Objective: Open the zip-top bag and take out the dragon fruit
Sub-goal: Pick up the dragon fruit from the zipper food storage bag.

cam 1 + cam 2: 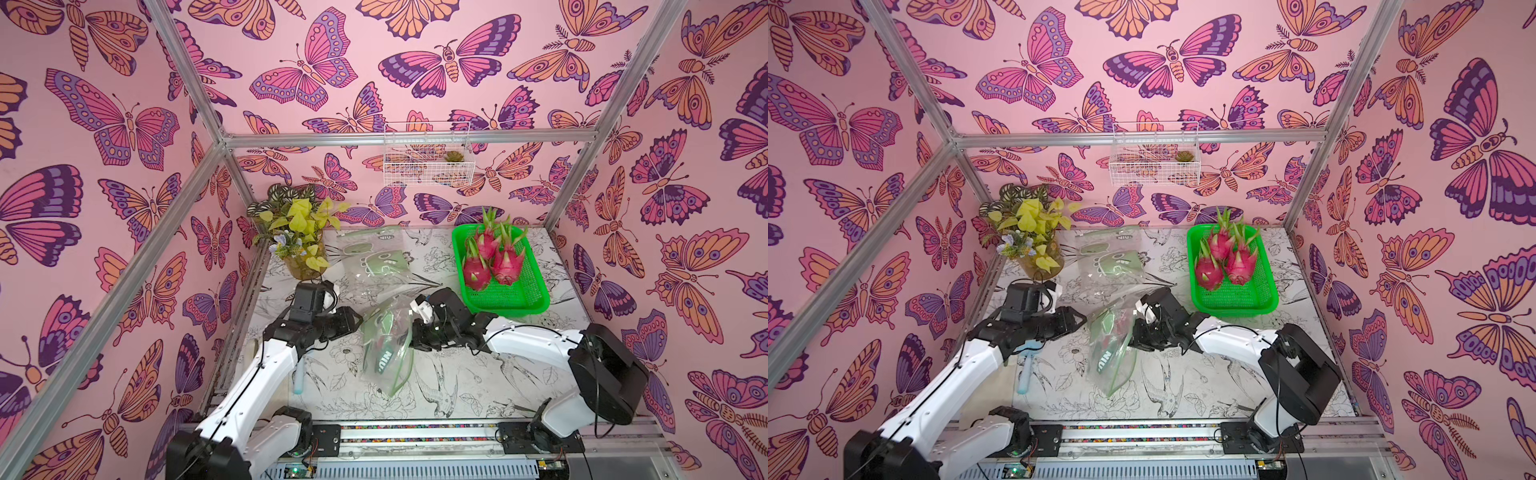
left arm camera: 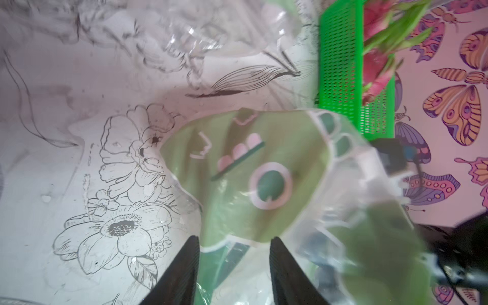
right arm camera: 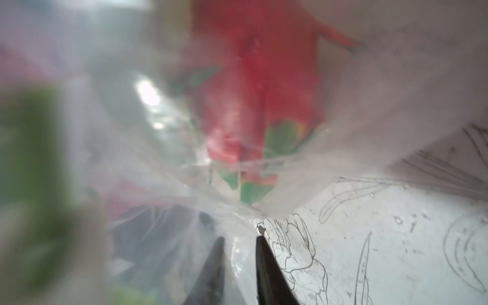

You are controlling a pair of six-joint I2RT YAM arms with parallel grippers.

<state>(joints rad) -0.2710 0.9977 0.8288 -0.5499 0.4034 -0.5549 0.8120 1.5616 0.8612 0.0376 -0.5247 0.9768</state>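
Nearly closed, the right end effector [image 3: 239,239] pinches the clear, green-printed zip-top plastic bag [image 1: 386,345] upright on the middle of the tabletop [image 1: 478,386], apparently so the half-open left end effector [image 2: 235,239] straddling its left side can pull; the red oval dragon fruit [image 3: 253,92] lies inside.

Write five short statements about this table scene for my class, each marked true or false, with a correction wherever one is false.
1. Three magenta dragon fruits lie in the green plastic mesh tray. True.
2. The upright clear zip-top bag is empty. False: a red dragon fruit shows inside it.
3. The yellow-green leafy potted plant stands at the near edge. False: it stands in the far left corner of the floral-print table.
4. A second clear bag with green print lies flat behind the upright one. True.
5. The white wire basket sits inside the tray. False: it hangs on the back wall.
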